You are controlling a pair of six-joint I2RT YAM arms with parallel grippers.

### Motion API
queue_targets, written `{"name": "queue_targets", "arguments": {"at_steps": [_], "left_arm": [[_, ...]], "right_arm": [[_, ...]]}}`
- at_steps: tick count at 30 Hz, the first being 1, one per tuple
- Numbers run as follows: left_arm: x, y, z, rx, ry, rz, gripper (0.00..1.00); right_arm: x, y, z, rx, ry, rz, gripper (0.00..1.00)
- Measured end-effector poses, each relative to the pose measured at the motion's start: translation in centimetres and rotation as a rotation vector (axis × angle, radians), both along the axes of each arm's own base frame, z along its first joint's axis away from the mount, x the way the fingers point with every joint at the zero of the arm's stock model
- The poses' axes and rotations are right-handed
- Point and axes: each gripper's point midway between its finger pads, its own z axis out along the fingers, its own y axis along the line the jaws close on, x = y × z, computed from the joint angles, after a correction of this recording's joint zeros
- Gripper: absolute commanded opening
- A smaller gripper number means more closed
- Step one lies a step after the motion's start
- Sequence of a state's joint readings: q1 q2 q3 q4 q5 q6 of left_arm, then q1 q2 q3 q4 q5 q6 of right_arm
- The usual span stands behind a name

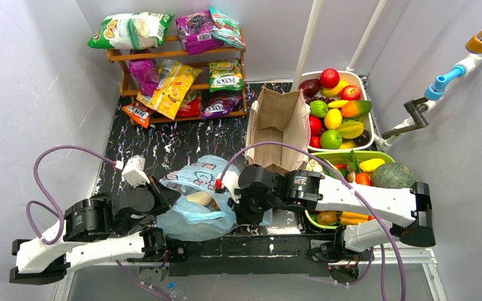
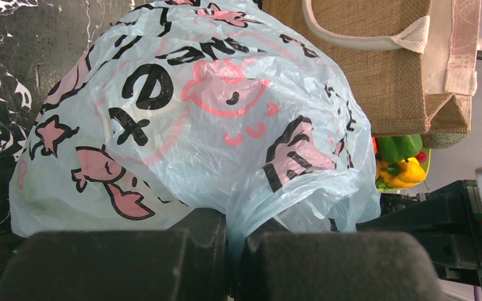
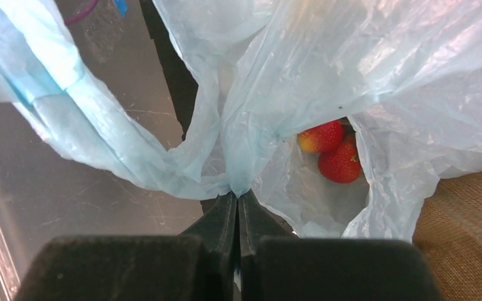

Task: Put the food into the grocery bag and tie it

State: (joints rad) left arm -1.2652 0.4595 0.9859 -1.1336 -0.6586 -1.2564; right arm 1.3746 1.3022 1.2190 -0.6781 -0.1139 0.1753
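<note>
The light-blue grocery bag [image 1: 194, 200] with pink cartoon figures lies between my two arms at the near table edge. A pale food piece [image 1: 199, 199] shows in its open mouth. Two red strawberries [image 3: 331, 150] lie inside it in the right wrist view. My left gripper [image 2: 235, 226] is shut on a gathered fold of the bag [image 2: 194, 119]. My right gripper [image 3: 237, 195] is shut on the bag's thin plastic [image 3: 301, 69], with a loop handle [image 3: 81, 125] hanging off to the left.
A stiff brown bag [image 1: 280, 128] stands just behind the plastic bag. A white tub [image 1: 363, 83] and a green tub [image 1: 386, 157] hold more fruit and vegetables at right. A wooden snack rack [image 1: 176, 75] stands at the back left.
</note>
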Motion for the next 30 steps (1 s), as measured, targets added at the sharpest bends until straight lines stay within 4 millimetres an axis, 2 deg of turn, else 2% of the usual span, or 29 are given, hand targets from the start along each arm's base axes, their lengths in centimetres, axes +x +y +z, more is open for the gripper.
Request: {"name": "queue_targets", "arguments": {"at_steps": [5, 9, 13, 16, 19, 22, 24, 27, 29, 30], "left_arm": [[0.3, 0.5, 0.2, 0.033, -0.03, -0.003, 0.0], [0.8, 1.5, 1.9, 0.083, -0.086, -0.006, 0.0], [1.4, 2.3, 4.4, 0.118, -0.165, -0.014, 0.0], [1.8, 2.1, 5.4, 0.149, -0.21, -0.041, 0.0], [2.3, 1.1, 5.9, 0.209, -0.242, -0.079, 0.04], [3.0, -0.5, 5.9, 0.295, -0.269, -0.123, 0.11], [3.5, -1.6, 5.8, 0.342, -0.285, -0.143, 0.21], [4.2, -2.6, 5.9, 0.416, -0.301, -0.165, 0.51], [4.4, -2.9, 6.9, 0.433, -0.294, -0.168, 0.73], [4.4, -3.1, 8.0, 0.428, -0.288, -0.167, 0.79]], "right_arm": [[-0.5, -0.1, 0.0, -0.004, 0.027, 0.011, 0.01], [-1.2, -0.1, 1.3, 0.006, 0.067, 0.013, 0.01], [-1.8, 0.3, 4.5, 0.082, 0.11, -0.001, 0.01], [-2.3, 0.3, 7.4, 0.158, 0.145, -0.022, 0.01], [-2.5, 0.5, 10.0, 0.233, 0.179, -0.049, 0.01], [-2.6, 1.1, 11.4, 0.273, 0.216, -0.086, 0.01], [-2.4, 1.9, 11.9, 0.279, 0.249, -0.135, 0.01], [-2.1, 2.6, 12.0, 0.28, 0.256, -0.175, 0.01], [-1.7, 3.3, 12.0, 0.274, 0.258, -0.225, 0.01], [-1.6, 3.6, 12.0, 0.273, 0.257, -0.238, 0.01]]}}
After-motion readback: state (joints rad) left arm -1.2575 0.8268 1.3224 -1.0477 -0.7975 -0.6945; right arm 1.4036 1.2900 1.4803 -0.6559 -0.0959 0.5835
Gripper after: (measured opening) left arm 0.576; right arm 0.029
